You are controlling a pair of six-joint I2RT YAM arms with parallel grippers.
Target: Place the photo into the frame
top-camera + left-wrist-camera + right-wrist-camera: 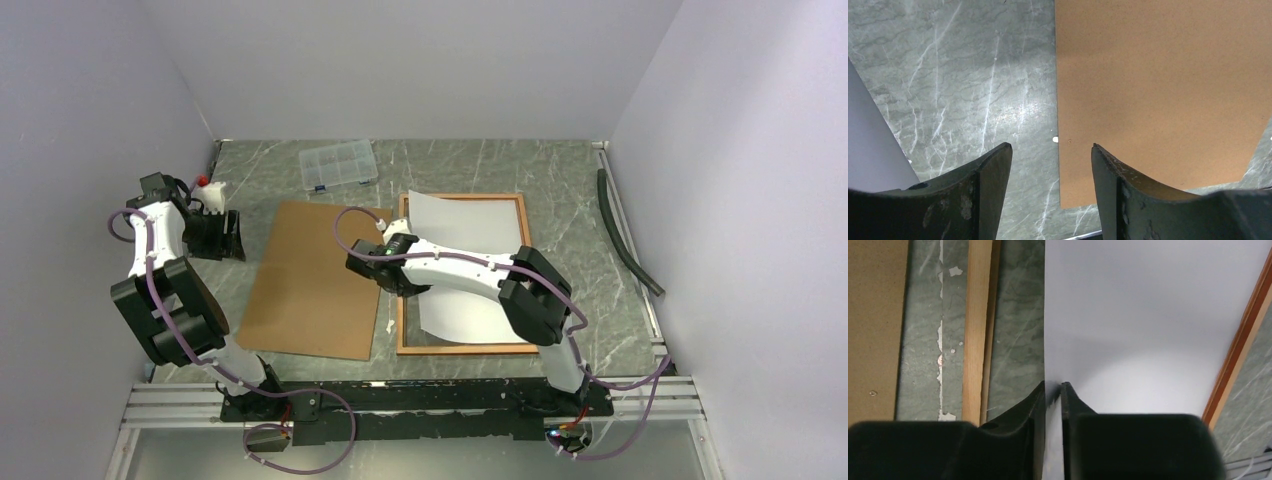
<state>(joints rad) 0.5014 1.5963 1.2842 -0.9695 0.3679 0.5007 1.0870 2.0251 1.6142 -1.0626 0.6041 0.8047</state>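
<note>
So right now the right tool (1053, 387) is pinching the left edge of the photo (470, 225), jaws nearly closed with only the sheet between them. The photo is lying over the frame (465, 348) white back up, which makes sense to me since the picture side should be facing the pane. It's sitting a bit skewed against the frame's border. The held edge is looking lifted just inside the frame's left rail, probably so the far side can go down first. The left tool (1050, 147) is hovering well to the left of the frame, jaws spread wide and gripping nothing. It's over the edge of the brown backing board (315, 280) farthest from the frame. That board is lying on the worktop (560, 170) just left of the frame. I'm guessing the left tool is parked there ready for it.
</note>
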